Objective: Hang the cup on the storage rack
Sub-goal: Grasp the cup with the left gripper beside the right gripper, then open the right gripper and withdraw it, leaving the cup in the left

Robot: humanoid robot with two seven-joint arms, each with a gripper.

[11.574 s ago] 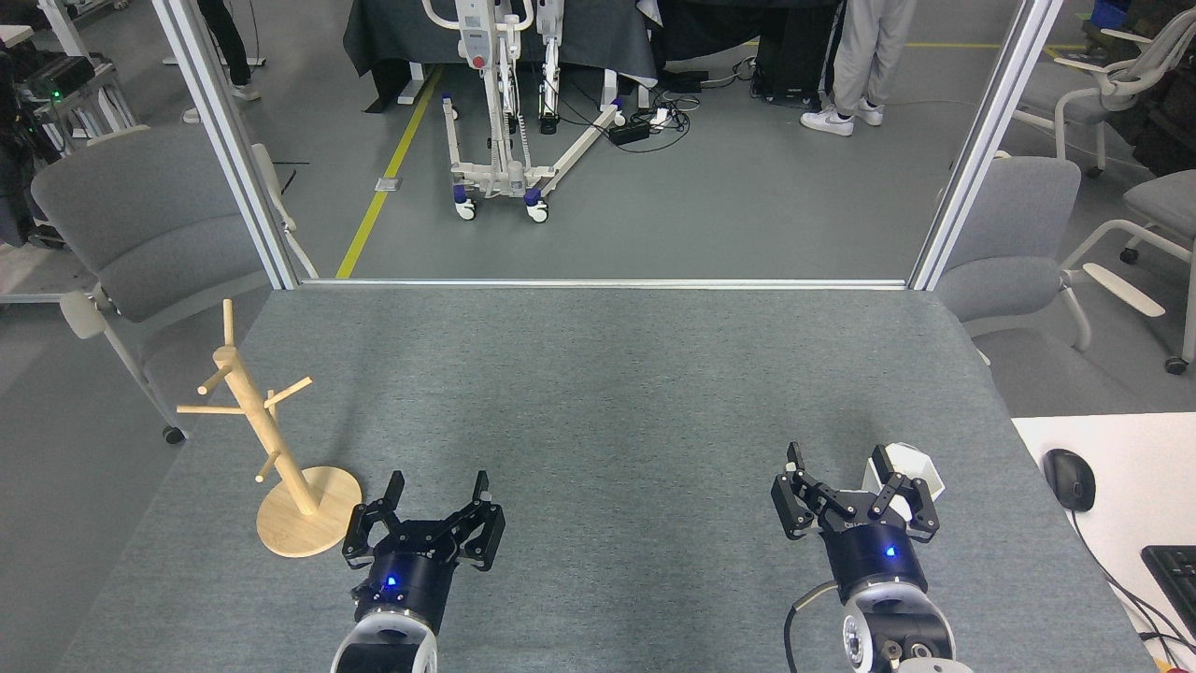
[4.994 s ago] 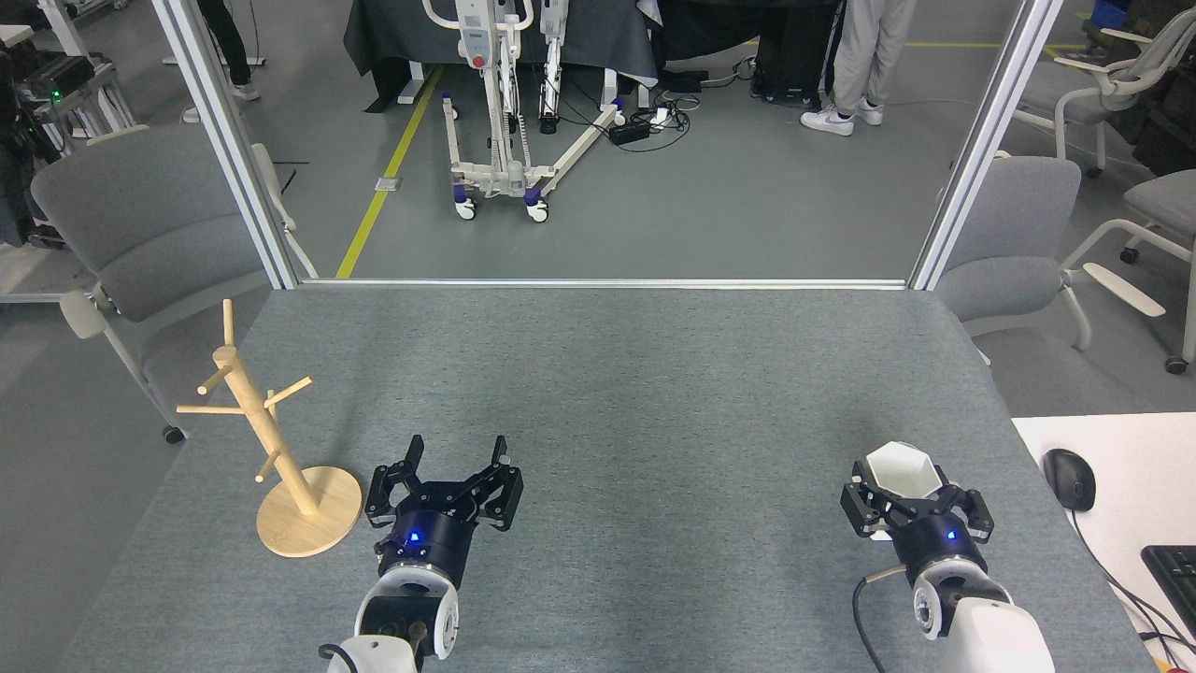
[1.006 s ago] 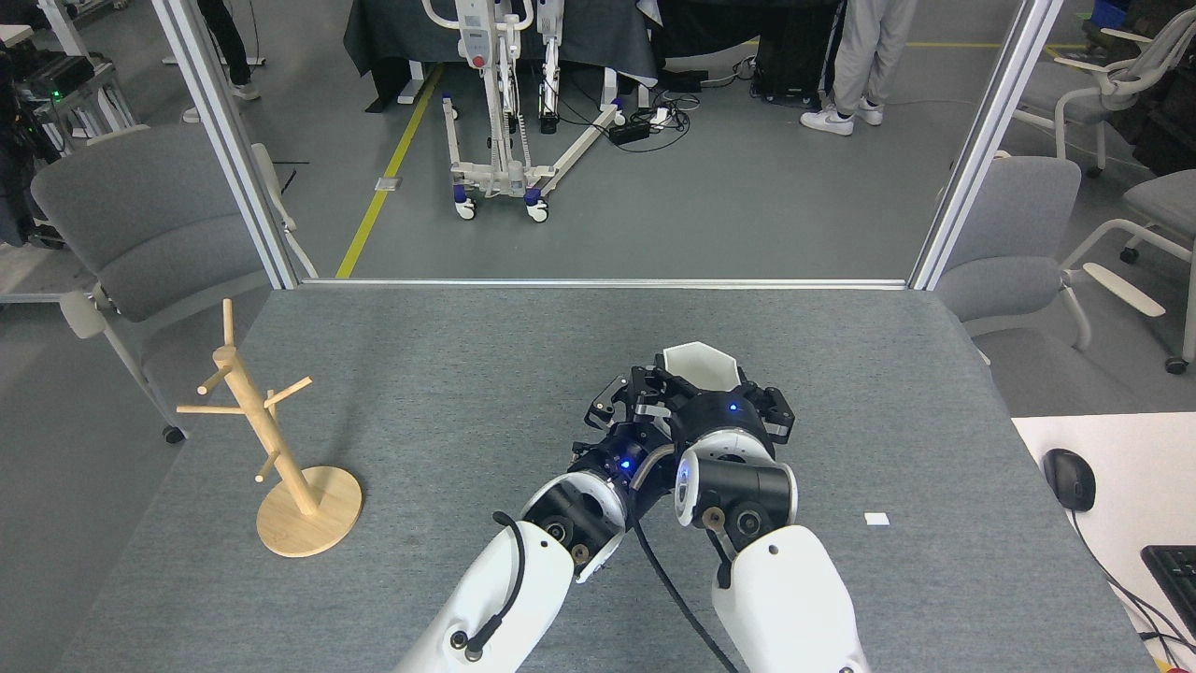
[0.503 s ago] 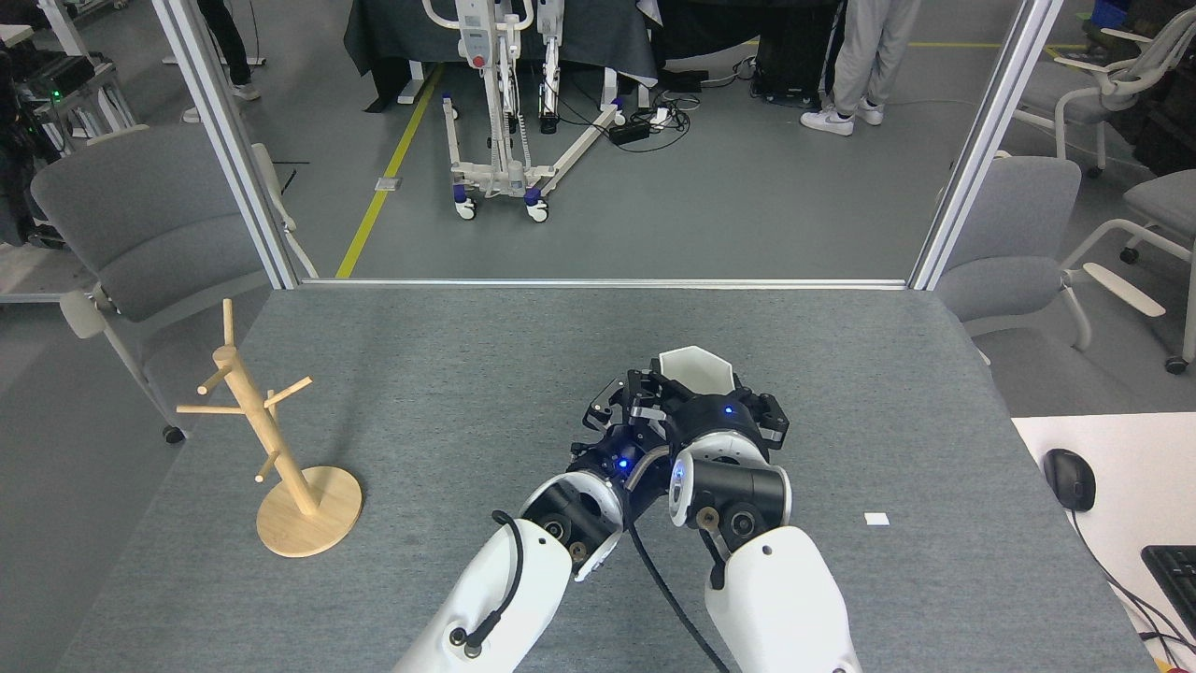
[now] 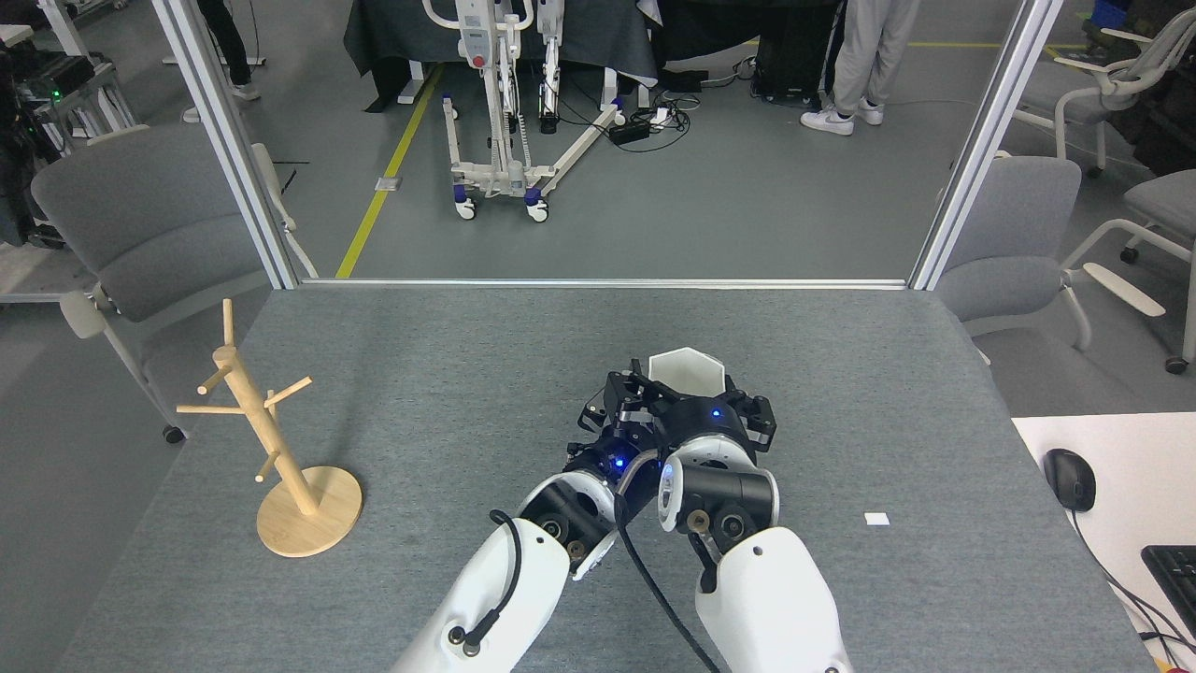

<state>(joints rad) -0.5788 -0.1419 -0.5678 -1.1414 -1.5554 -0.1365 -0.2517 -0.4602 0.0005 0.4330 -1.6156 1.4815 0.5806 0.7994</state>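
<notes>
Right end effector has let go of the cup, upright mid-counter, fingers open round its lower body, rim up. Left end effector sits right against the cup's left side; whether it is open or clamped cannot be told, handle hidden. Likely a handover. To do it well: left should hold the cup firmly, leaving the handle hole free, while the right draws away, then carry to the storage rack, well apart at the counter left edge. No readable writing or brands anywhere.
</notes>
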